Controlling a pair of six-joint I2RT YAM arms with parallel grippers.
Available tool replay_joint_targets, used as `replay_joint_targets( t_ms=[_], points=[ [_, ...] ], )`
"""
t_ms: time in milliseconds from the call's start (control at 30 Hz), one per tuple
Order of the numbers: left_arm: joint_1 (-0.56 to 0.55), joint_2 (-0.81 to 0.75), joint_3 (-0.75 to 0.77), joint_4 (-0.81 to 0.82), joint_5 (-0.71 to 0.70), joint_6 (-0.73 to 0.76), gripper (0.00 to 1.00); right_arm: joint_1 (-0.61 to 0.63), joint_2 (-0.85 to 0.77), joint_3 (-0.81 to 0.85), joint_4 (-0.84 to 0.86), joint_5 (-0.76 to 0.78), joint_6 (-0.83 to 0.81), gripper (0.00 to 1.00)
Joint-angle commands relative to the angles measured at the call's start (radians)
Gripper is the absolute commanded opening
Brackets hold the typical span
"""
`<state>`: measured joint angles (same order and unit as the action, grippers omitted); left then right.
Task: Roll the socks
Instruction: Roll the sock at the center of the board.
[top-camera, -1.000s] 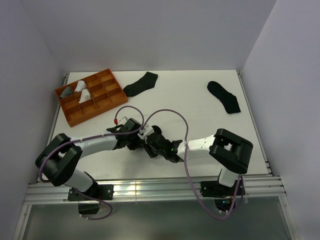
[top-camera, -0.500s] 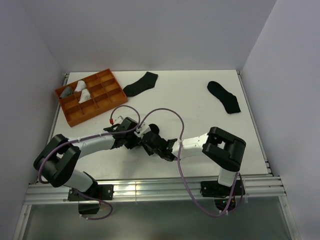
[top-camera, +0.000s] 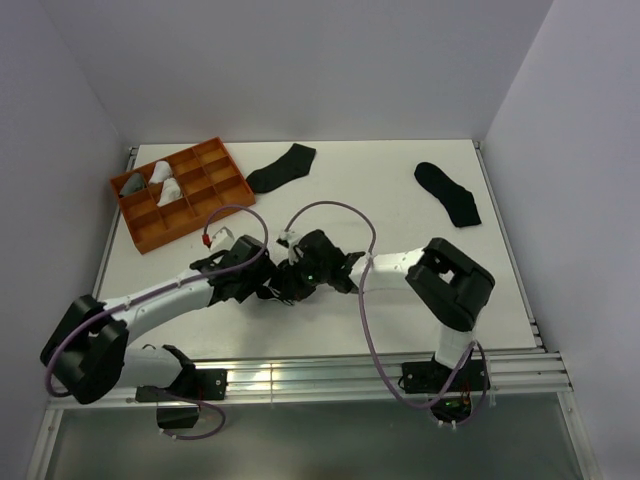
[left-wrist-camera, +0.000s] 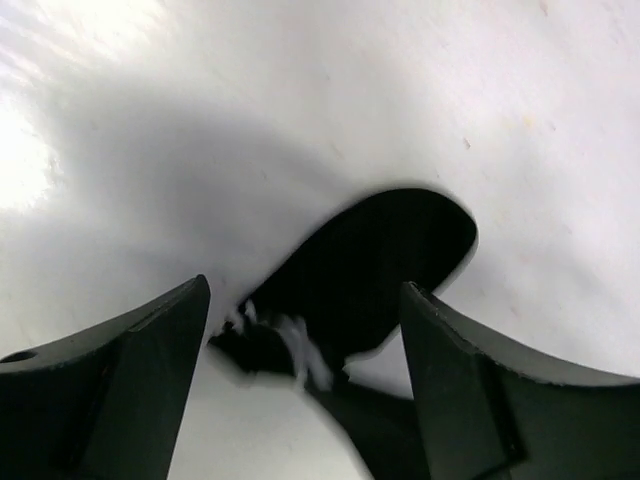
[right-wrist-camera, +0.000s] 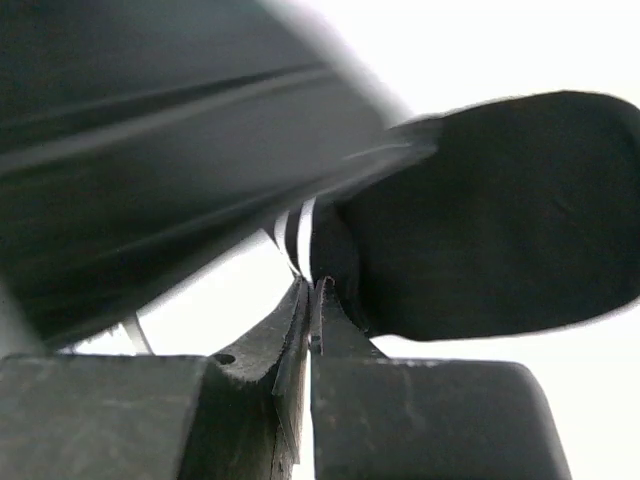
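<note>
L claw: wide open, holding nothing, fingers either side of a black sock lying on the white desk. R claw: fully closed, tips at the sock's edge; can't tell if cloth is nipped. Both claws + this sock sit off the orange tray's right corner, toward the arm bases. 2nd black sock just right of tray; 3rd black sock well right of it. In tray: grey bundle, white bundles.

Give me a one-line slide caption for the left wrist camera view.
Open left gripper framing a black sock lying on the white table.
</note>
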<state>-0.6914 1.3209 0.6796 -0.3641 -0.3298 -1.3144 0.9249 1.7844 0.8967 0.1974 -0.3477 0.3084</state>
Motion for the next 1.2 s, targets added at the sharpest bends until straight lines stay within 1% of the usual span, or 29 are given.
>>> replay_joint_targets(
  t_ms=[0, 100, 267, 400, 633, 767, 833, 867, 967, 1167],
  points=[
    [-0.037, -0.129, -0.014, -0.007, 0.022, -0.006, 0.83, -0.122, 0.082, 0.011, -0.038, -0.236, 0.174, 0.0],
    [-0.037, -0.193, -0.055, 0.008, 0.02, -0.011, 0.85, -0.162, 0.118, 0.021, -0.012, -0.324, 0.239, 0.0],
    [-0.04, -0.299, -0.136, 0.034, 0.04, -0.029, 0.84, -0.185, 0.168, 0.034, -0.003, -0.367, 0.285, 0.0],
    [-0.042, -0.324, -0.202, 0.068, 0.081, -0.058, 0.82, -0.192, 0.194, 0.042, -0.003, -0.387, 0.301, 0.0],
    [-0.065, -0.282, -0.272, 0.165, 0.094, -0.097, 0.78, -0.193, 0.224, 0.076, -0.019, -0.419, 0.327, 0.0],
    [-0.066, -0.255, -0.298, 0.22, 0.08, -0.112, 0.73, -0.193, 0.233, 0.079, -0.015, -0.427, 0.342, 0.0],
    [-0.066, -0.241, -0.308, 0.223, 0.072, -0.126, 0.71, -0.193, 0.234, 0.074, -0.013, -0.427, 0.345, 0.0],
    [-0.066, -0.224, -0.311, 0.225, 0.074, -0.129, 0.67, -0.193, 0.236, 0.074, -0.012, -0.425, 0.348, 0.0],
    [-0.066, -0.192, -0.319, 0.22, 0.067, -0.137, 0.62, -0.195, 0.237, 0.074, -0.009, -0.43, 0.347, 0.0],
    [-0.065, -0.129, -0.313, 0.211, 0.032, -0.138, 0.56, -0.193, 0.234, 0.064, -0.003, -0.435, 0.339, 0.0]
  ],
)
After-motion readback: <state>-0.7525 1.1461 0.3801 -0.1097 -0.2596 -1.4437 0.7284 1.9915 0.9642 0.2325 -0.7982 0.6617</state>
